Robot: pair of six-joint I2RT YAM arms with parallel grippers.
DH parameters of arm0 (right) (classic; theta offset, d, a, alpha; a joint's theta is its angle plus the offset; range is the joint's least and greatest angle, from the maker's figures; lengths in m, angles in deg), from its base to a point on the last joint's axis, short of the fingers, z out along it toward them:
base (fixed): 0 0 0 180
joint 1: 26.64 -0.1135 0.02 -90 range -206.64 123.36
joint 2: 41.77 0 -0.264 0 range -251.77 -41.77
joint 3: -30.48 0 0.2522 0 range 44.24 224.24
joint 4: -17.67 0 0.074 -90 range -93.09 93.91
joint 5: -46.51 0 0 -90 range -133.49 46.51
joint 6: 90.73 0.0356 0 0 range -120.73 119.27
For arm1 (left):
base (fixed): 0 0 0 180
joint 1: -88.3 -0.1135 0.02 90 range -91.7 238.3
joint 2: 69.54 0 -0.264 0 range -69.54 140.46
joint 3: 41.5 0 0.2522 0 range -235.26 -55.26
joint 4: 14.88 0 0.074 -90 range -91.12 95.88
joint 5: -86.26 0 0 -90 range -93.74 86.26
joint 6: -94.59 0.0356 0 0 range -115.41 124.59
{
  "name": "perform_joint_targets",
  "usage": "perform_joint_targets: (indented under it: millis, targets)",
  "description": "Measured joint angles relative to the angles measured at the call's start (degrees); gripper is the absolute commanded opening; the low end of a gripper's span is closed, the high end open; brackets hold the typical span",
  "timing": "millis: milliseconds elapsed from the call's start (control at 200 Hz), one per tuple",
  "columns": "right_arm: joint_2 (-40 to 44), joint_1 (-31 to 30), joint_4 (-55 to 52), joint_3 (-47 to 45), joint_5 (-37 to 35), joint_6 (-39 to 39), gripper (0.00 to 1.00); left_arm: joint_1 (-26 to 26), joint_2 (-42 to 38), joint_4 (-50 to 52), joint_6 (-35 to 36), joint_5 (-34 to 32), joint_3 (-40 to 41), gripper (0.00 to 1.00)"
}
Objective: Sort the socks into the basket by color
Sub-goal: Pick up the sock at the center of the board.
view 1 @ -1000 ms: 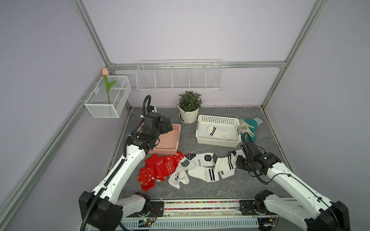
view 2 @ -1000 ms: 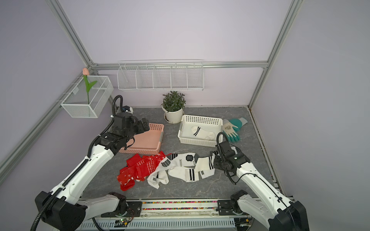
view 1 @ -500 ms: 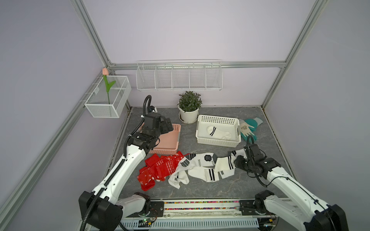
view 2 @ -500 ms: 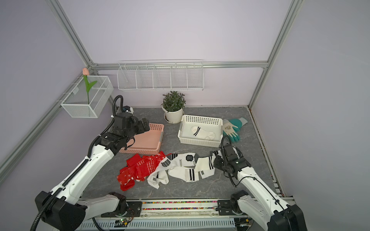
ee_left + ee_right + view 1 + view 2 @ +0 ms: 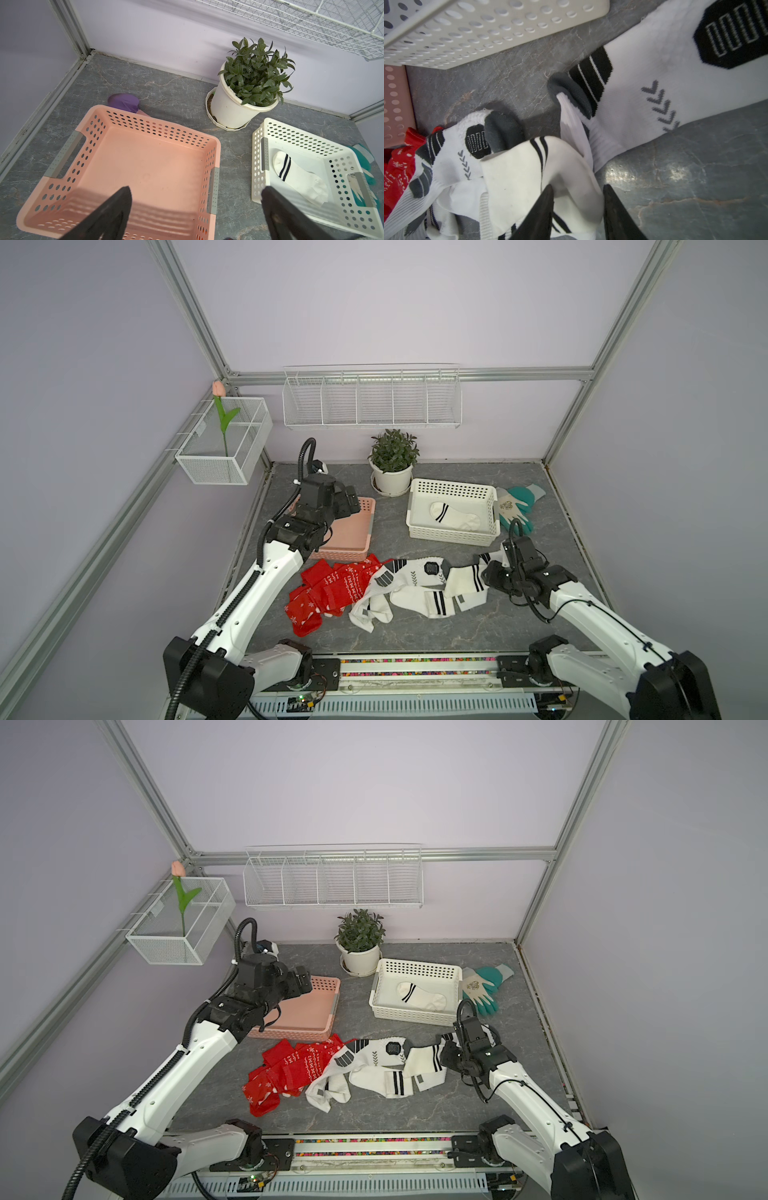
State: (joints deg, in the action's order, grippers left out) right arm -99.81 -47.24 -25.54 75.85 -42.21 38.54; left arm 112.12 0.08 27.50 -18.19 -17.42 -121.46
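Red snowflake socks and white socks with black and grey marks lie heaped on the grey table in front of the baskets. The pink basket holds no sock. One white striped sock lies in the white basket. My right gripper is down at the pile's right end. Its jaws stand narrow with a fold of a white striped sock bunched between them and touching both fingers. My left gripper hangs wide open above the pink basket's near corner, with nothing in it.
A potted plant stands behind the two baskets. Teal-and-white gloves lie right of the white basket. A purple object lies behind the pink basket. Wire racks hang on the back wall and the left wall.
The right gripper's jaws have narrowed onto the fold of white sock, and the right arm has settled slightly lower at the pile. The left arm has not moved.
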Motion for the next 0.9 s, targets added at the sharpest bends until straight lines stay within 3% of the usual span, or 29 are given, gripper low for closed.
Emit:
perform_joint_targets:
  millis: [510, 900]
  targets:
    - [-1.9, 0.0, 0.5, 0.8, 2.2, -1.0, 0.13, 0.1, 0.2, 0.0, 0.2, 0.0, 0.0, 0.99]
    - [-2.2, 0.0, 0.4, 3.9, 4.9, -2.6, 0.1, 0.1, 0.2, 0.0, 0.6, -0.4, 0.0, 0.99]
